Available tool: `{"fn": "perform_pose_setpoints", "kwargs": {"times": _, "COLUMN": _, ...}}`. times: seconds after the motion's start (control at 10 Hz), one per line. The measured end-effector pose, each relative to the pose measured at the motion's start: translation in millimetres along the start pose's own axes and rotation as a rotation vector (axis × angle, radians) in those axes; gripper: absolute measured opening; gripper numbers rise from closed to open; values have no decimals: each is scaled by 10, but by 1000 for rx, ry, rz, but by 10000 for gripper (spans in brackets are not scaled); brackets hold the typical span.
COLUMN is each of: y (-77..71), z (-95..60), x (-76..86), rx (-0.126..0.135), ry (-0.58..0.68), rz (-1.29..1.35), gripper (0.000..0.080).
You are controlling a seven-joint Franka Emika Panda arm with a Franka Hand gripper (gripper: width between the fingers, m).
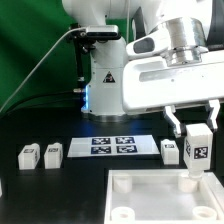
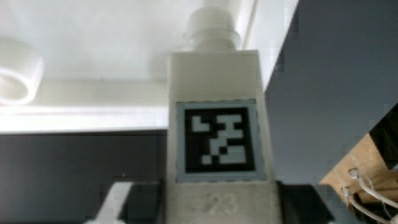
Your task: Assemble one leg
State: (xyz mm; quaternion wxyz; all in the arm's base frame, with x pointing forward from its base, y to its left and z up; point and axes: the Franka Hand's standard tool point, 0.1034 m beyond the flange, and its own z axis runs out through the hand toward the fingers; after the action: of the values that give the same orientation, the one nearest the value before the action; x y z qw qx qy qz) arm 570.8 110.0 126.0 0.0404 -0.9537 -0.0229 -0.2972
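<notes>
The white block-shaped leg (image 1: 198, 152), black-and-white tag facing the camera, stands upright at the frame's right, pinched in the gripper (image 1: 198, 128).

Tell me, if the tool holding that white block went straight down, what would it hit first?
Probably the large white tray piece, near its corner; the leg held in the tool would touch first. Depth is unclear, so it might miss.

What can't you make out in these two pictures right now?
Exterior view: the white tray piece is cut off by the bottom edge.
Exterior view: whether the held leg touches it cannot be told; they overlap.
Wrist view: blurred, and the leg hides whatever lies behind it.
</notes>
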Motion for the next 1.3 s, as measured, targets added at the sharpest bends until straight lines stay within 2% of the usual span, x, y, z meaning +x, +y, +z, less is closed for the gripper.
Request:
{"fn": "perform_pose_setpoints", "kwargs": {"times": 0.2, "y": 156, "z": -37, "x": 395, "rx": -11, "ry": 55, "rz": 6, "gripper": 294}}
{"fn": "perform_pose_setpoints", "kwargs": {"times": 0.3, "y": 216, "z": 0, "x": 464, "rx": -15, "ry": 66, "rz": 16, "gripper": 294}}
{"fn": "perform_pose_setpoints", "kwargs": {"times": 0.5, "y": 202, "z": 167, "x": 362, "rx": -14, "ry": 48, "rz": 18, "gripper": 294}}
{"fn": "perform_pose_setpoints", "kwargs": {"times": 0.6, "y": 178, "z": 209, "x": 383, "rx": -11, "ry": 49, "rz": 17, "gripper": 294}}
{"fn": "perform_pose_setpoints", "kwargs": {"times": 0.9, "y": 123, "z": 330, "x": 266, "rx": -7, "ry": 27, "rz": 13, "gripper": 294}}
{"fn": "perform_pose_setpoints", "kwargs": {"times": 1.3, "y": 59, "z": 438, "x": 228, "rx": -1, "ry": 18, "rz": 9, "gripper": 294}}
